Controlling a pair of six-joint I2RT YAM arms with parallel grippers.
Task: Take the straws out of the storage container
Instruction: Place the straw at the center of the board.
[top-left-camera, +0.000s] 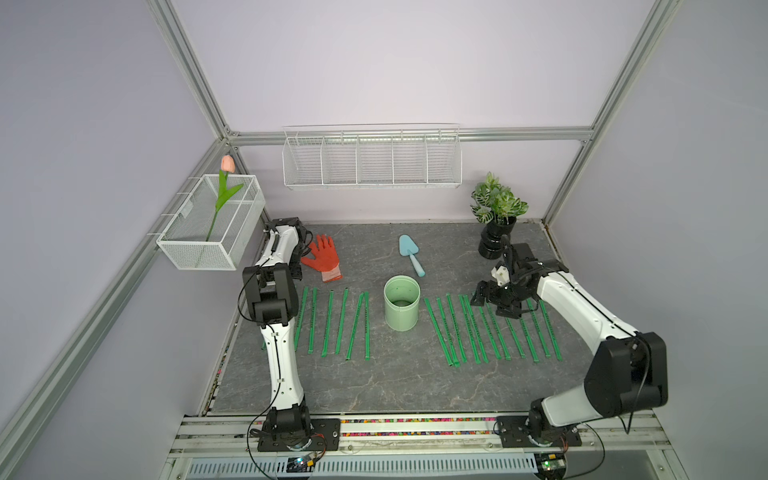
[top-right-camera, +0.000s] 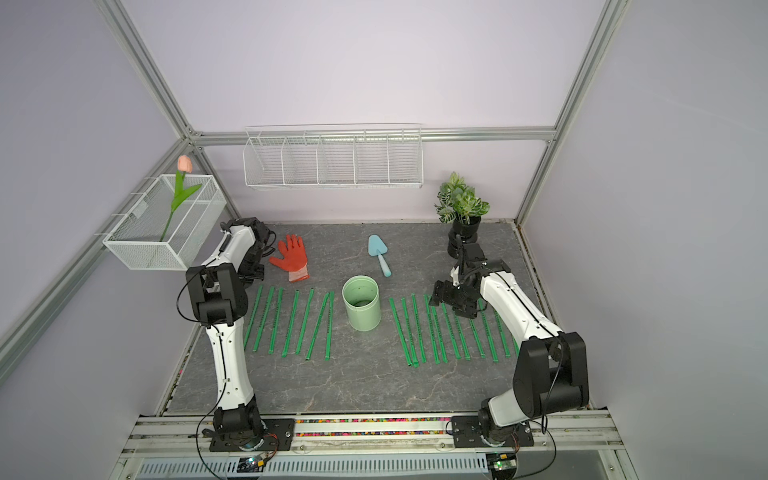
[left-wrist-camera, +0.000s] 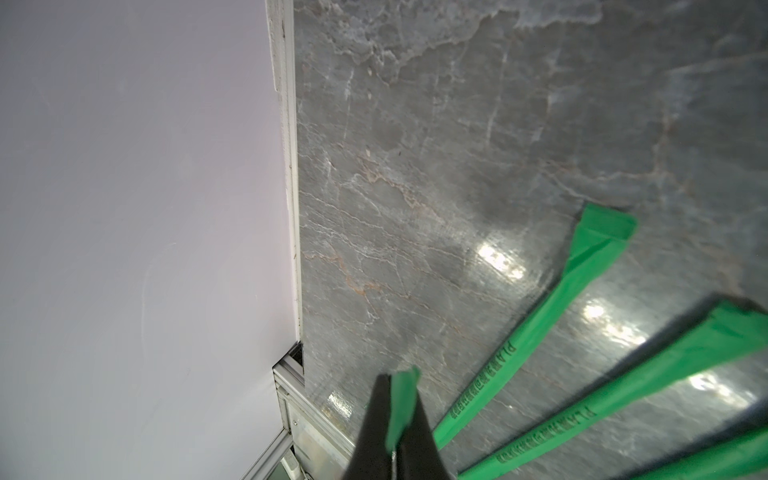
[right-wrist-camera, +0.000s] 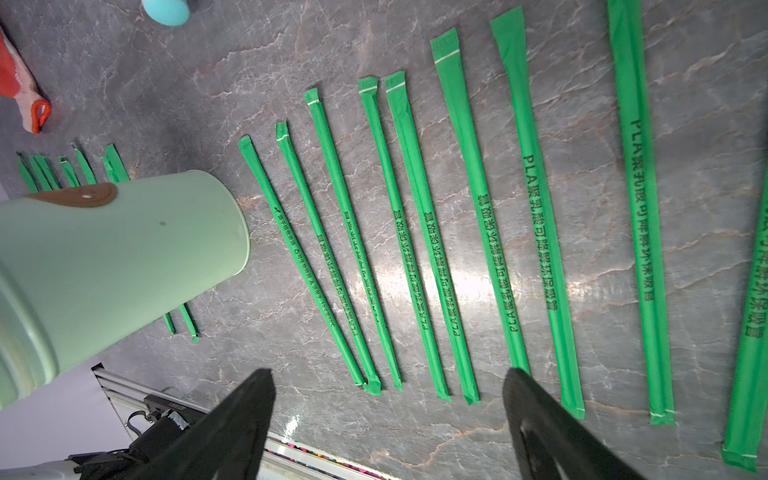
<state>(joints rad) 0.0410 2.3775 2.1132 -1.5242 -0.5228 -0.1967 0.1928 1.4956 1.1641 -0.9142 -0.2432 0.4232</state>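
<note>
Straws (top-left-camera: 469, 328) lie in two rows on the desk (top-left-camera: 395, 382), flanking the upright mint-green cup (top-left-camera: 401, 316). Right pincer (right-wrist-camera: 386, 372) hangs released above its row. Left pincer (left-wrist-camera: 397, 380) is clenched on one straw (left-wrist-camera: 403, 399).

Green straws (right-wrist-camera: 482, 208) lie on the marble counter (top-left-camera: 374, 382) beneath the right end effector (right-wrist-camera: 388, 374); plant pot (top-left-camera: 496, 239) beyond it; mint cup (top-left-camera: 401, 316), trowel (top-left-camera: 408, 247), glove (top-left-camera: 323, 257) to its left.
</note>
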